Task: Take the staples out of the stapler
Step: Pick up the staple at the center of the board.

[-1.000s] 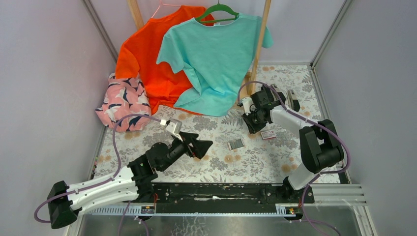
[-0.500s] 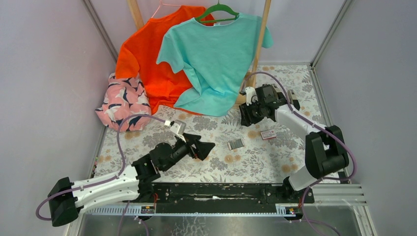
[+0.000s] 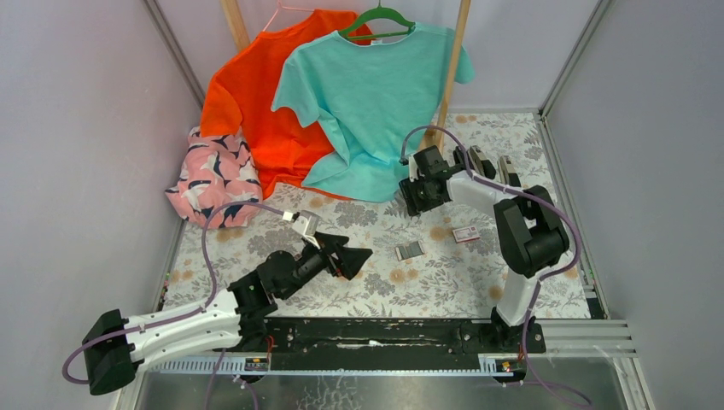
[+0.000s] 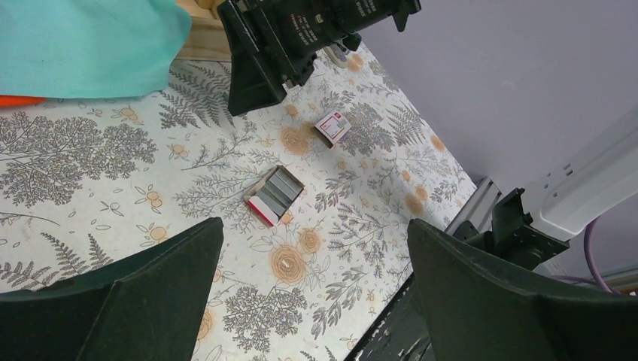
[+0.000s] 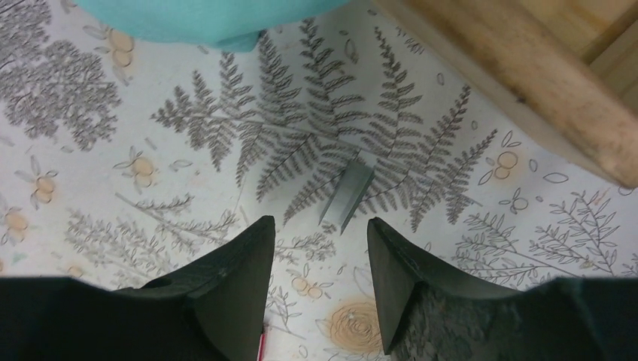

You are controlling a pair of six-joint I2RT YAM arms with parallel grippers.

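The right gripper has swung toward 9 o'clock, fingers apart, with the staples lying on the surface at its 12 o'clock. The left gripper stays put, spread wide.

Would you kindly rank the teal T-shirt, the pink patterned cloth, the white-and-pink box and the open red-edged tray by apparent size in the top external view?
1. teal T-shirt
2. pink patterned cloth
3. open red-edged tray and white-and-pink box: both tiny and nearly alike, so left unranked.
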